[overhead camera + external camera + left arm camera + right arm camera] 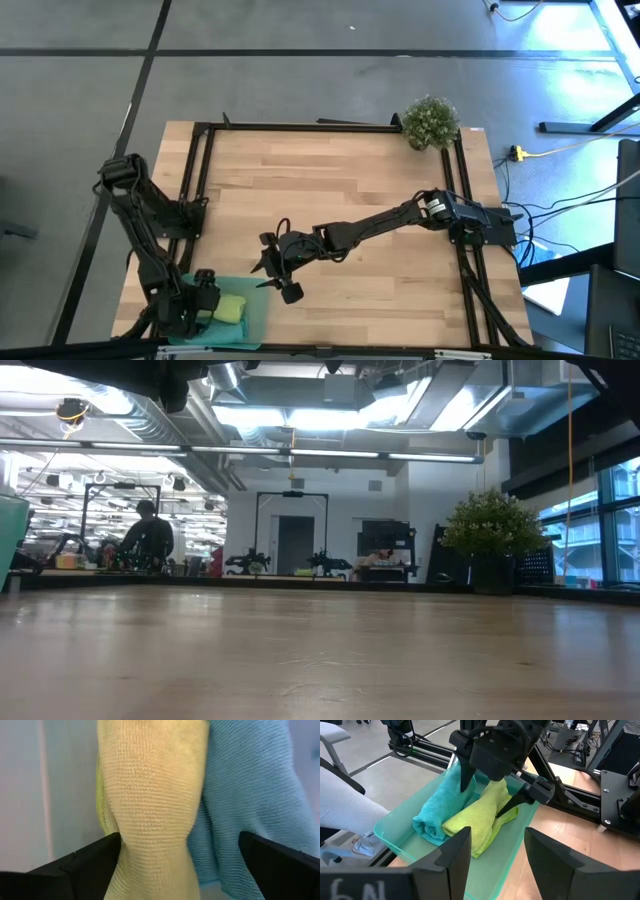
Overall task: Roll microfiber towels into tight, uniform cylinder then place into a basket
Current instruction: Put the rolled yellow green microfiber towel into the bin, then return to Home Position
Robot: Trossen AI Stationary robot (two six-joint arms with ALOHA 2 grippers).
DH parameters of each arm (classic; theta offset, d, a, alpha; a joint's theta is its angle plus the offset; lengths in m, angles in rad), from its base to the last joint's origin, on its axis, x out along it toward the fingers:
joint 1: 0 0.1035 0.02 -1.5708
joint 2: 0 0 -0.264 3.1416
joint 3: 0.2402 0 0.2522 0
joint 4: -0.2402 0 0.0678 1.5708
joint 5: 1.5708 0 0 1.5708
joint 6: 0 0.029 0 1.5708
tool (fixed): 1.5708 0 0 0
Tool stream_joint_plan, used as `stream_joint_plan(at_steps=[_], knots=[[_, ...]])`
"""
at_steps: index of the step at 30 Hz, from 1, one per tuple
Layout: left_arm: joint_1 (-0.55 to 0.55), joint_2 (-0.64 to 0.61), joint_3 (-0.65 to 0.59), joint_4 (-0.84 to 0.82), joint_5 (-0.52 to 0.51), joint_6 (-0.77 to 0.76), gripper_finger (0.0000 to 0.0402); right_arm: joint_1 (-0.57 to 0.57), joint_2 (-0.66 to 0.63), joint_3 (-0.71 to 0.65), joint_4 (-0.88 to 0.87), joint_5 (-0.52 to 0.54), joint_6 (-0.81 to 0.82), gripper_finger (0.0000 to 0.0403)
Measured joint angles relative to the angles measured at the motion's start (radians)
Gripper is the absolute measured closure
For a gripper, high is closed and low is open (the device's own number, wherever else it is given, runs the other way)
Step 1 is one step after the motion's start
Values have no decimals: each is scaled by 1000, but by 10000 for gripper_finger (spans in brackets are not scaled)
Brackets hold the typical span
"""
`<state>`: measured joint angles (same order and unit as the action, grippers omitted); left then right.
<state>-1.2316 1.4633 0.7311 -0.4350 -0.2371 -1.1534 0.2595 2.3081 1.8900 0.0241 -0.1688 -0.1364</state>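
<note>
Lime towel [480, 822] lies beside teal towel [440, 812] in the basket [395, 842]; left gripper [487, 787] hangs above, jaws apart; right gripper [283, 278] nearby, jaws apart.

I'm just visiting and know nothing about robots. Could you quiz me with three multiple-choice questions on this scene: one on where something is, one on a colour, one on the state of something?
1. Where do the two rolled towels lie?
A. In the basket
B. On the bare table beside the potted plant
C. On the floor

2. What colours are the towels?
A. Red and white
B. Both grey
C. One lime towel, one teal towel

3. How does the left claw stand over the lime towel?
A. Shut tight on it
B. Open, fingers either side of it
C. Lifted far above the table, holding a towel

Answers:
1. A, the right wrist view shows both rolls side by side inside the tray.
2. C, both wrist views show yellow-green beside blue-green.
3. B, the left wrist view shows its fingers spread apart with the towel between.
</note>
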Motion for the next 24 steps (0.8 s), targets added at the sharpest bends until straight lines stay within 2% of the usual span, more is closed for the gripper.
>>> stream_joint_plan(at_steps=[9,13,24], knots=[[1,-127,0,-98,-10,3,5,0,0,0,0,0,0,218],[1,-195,0,-129,-62,18,5,0,0,0,0,0,0,218],[1,-368,0,-141,-392,215,5,0,0,0,0,0,0,218]])
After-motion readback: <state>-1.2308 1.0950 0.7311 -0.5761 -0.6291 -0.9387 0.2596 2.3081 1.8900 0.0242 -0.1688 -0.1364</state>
